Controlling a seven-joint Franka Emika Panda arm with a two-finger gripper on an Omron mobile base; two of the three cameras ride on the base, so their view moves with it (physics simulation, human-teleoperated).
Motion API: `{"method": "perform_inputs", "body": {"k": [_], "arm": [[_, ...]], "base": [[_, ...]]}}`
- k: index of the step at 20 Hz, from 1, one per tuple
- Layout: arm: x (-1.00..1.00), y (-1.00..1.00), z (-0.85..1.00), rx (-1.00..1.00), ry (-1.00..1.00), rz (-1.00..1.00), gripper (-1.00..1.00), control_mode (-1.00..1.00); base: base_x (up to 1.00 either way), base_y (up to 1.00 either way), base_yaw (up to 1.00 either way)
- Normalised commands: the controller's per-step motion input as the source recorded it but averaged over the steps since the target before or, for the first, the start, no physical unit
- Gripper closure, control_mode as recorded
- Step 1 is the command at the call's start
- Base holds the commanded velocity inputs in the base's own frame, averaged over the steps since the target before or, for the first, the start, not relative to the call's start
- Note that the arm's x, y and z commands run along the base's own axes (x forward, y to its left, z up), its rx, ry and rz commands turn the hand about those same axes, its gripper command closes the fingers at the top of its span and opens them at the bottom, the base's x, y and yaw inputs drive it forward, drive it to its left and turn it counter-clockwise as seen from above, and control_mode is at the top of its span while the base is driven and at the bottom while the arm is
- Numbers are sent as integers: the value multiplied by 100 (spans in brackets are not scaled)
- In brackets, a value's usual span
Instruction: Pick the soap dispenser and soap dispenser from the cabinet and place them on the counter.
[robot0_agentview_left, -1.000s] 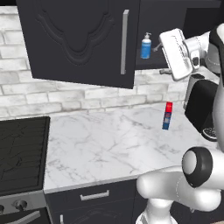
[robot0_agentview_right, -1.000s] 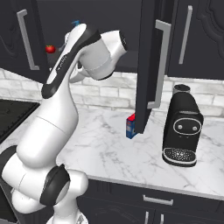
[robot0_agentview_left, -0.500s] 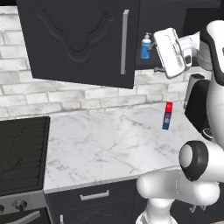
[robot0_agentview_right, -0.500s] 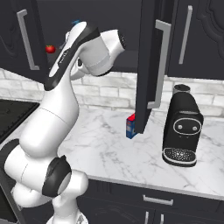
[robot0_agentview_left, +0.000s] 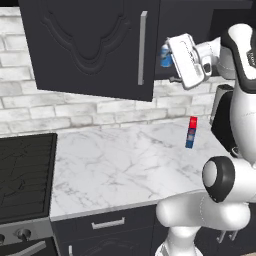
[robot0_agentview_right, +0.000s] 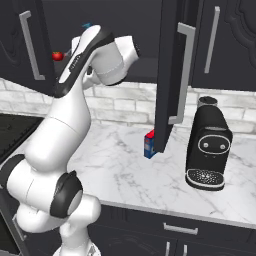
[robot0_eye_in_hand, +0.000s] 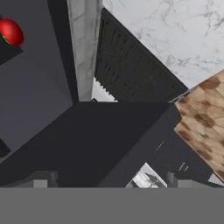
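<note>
Reaching up into the open cabinet (robot0_agentview_left: 95, 45), hand raised level with the shelf. Gripper (robot0_eye_in_hand: 109, 181) spread to full width, 2 finger tips (robot0_eye_in_hand: 41, 180) well apart, nothing between them. Small bright-blue soap dispenser (robot0_agentview_left: 165, 56) upright on the shelf, just beside the hand, partly hidden by it; contact cannot be told. Larger greyish-purple dispenser not made out. Red tomato (robot0_agentview_right: 58, 56) on the same shelf, off to one side. Slim red-topped blue box (robot0_agentview_left: 191, 132) standing on the white marble counter (robot0_agentview_left: 125, 160). Black coffee machine (robot0_agentview_right: 207, 145) on the counter, near that box.
</note>
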Motion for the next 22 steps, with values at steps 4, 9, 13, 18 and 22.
{"method": "perform_inputs", "body": {"k": [4,9,13,18,22], "arm": [[0,31,-1,2,5,11,-100,-100],[0,29,0,5,4,15,-100,-100],[-2,28,-2,7,4,16,-100,-100],[-4,27,-4,7,4,16,-100,-100],[-6,28,-5,7,3,15,-100,-100]], "base": [[0,0,0],[0,0,0],[0,0,0],[0,0,0],[0,0,0]]}}
